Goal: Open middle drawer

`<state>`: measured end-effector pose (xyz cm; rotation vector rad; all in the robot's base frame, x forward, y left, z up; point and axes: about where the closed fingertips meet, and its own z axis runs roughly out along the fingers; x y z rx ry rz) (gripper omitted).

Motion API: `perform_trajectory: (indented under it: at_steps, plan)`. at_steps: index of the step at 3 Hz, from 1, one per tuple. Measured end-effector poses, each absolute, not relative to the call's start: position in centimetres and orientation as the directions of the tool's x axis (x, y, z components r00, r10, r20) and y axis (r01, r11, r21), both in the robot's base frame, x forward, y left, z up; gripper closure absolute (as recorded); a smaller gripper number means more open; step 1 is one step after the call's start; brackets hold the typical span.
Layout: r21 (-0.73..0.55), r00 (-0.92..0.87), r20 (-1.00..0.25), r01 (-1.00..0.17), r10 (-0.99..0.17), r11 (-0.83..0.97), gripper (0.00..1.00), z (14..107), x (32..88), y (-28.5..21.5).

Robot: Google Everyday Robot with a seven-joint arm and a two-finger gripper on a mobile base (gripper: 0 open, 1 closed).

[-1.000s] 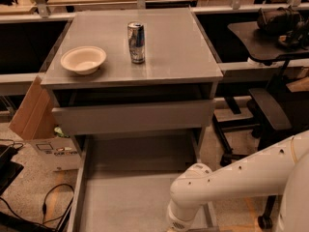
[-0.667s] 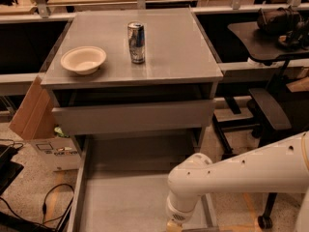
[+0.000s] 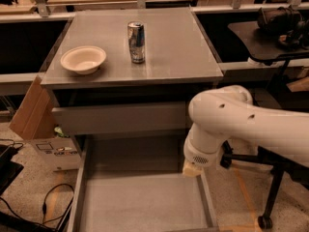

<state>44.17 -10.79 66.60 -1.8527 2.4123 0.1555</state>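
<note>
One arm only, so no choice of side; the white arm (image 3: 241,122) reaches in from the right and bends down to the gripper (image 3: 193,168), a small beige tip under the round wrist housing; it hangs over the right side wall of the middle drawer (image 3: 140,202), toward the cabinet end of that wall; contact with the wall: can't tell; gripper opening: can't tell, housing blocks it; nothing visibly held.

Middle drawer stands pulled far out toward the camera; grey floor bare, both side walls in view; its front panel runs off the bottom edge, not visible; above it the uppermost drawer (image 3: 120,118) shows its taller front, slightly proud of the cabinet, dark gap under the cabinet top (image 3: 178,52).

Key relation: drawer travel axis runs cabinet-to-camera, its width left-right; gripper sits at the right edge and toward the back, so the front panel lies away from it on the near side; drawer body lies left of and below it.

Judgement: opening looks done or nearly so; any further pull would need the gripper at the front panel, out of view here; likelier need is a clean lift up and right without clipping the right wall or the uppermost drawer's front, just beside the wrist.

On top: bowl (image 3: 83,59) at left, can (image 3: 136,42) upright near centre, apart from each other; cardboard box (image 3: 29,112) leans at the cabinet's left.
</note>
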Motion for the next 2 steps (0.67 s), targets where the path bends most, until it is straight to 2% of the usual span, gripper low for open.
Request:
perform_trajectory:
  at_steps: [1, 2]
  plan:
    - [-0.039, -0.3, -0.17, -0.95, -0.939, 0.311, 1.0, 74.5, 45.0, -13.7]
    - [-0.106, -0.36, -0.144, -0.92, -0.922, 0.376, 1.0, 80.9, 45.1, -14.5]
